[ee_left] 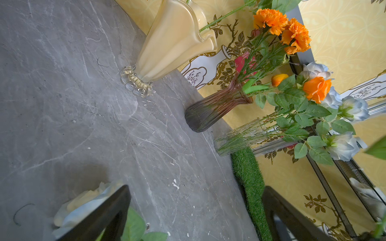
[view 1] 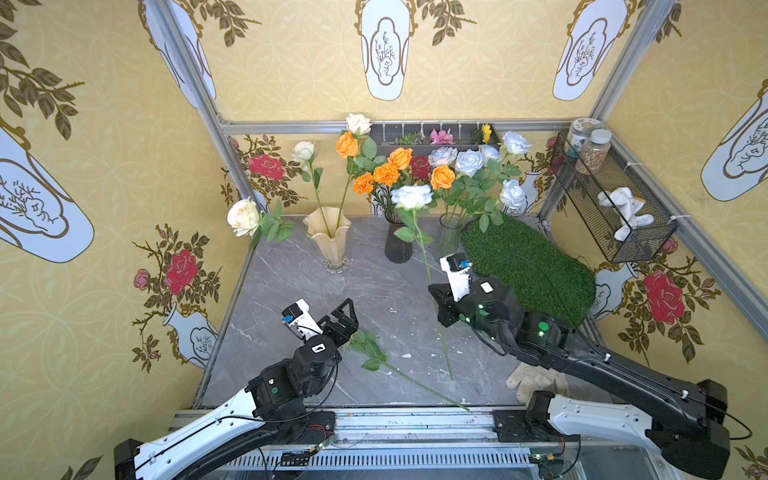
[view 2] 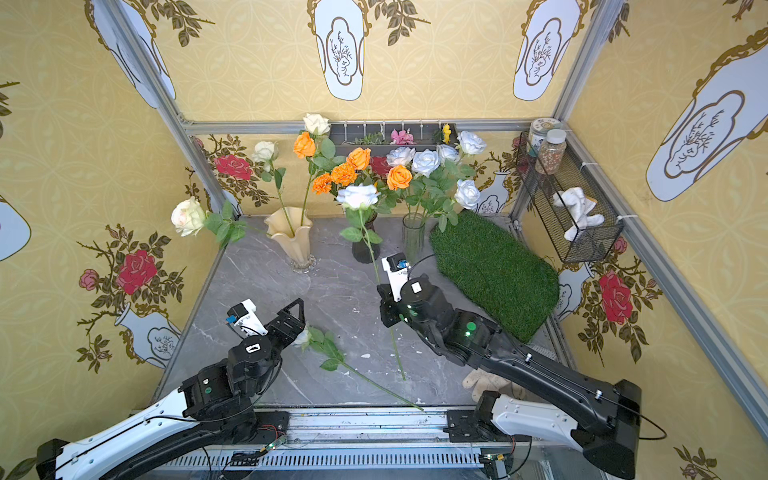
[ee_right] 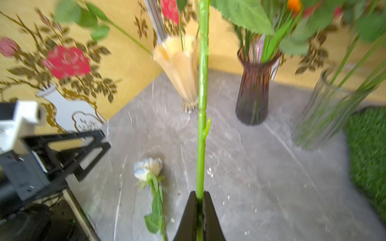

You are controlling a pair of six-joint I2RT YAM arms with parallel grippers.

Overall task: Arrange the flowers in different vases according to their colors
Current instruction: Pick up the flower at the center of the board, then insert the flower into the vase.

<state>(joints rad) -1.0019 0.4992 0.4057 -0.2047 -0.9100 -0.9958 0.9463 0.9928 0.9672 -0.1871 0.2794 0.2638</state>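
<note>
1. Right now the right gripper (ee_right: 199, 195) is pinched tight on the green stem of a pale blue-white rose (view 1: 412, 196), roughly midway along it. The bloom stands high in front of the dark purple ribbed vase (view 1: 398, 247), and the tail of the stem hangs below the jaws.
2. Its match looks to be the clear glass cylinder (view 1: 451, 237), just beside the purple vase at the edge of the artificial grass mat (view 1: 528, 266). That cylinder is crowded with stems, so the long tail could catch the rim or tip the vase.
3. On the way over, the leaves could snag in the orange marigolds (view 1: 386, 173). The thin round stem may also swivel in the pinch.
4. The left gripper (view 1: 351, 316) has its jaws spread wide above the bloom of a second pale rose (ee_right: 148, 168), which lies flat on the grey marble tabletop (view 1: 291, 291). Closing there would crush petals rather than catch the stem.
5. I cannot tell whether that rose is cream or blue-white, so it could land wrongly in the cream-yellow ruffled vase (view 1: 330, 241).
</note>
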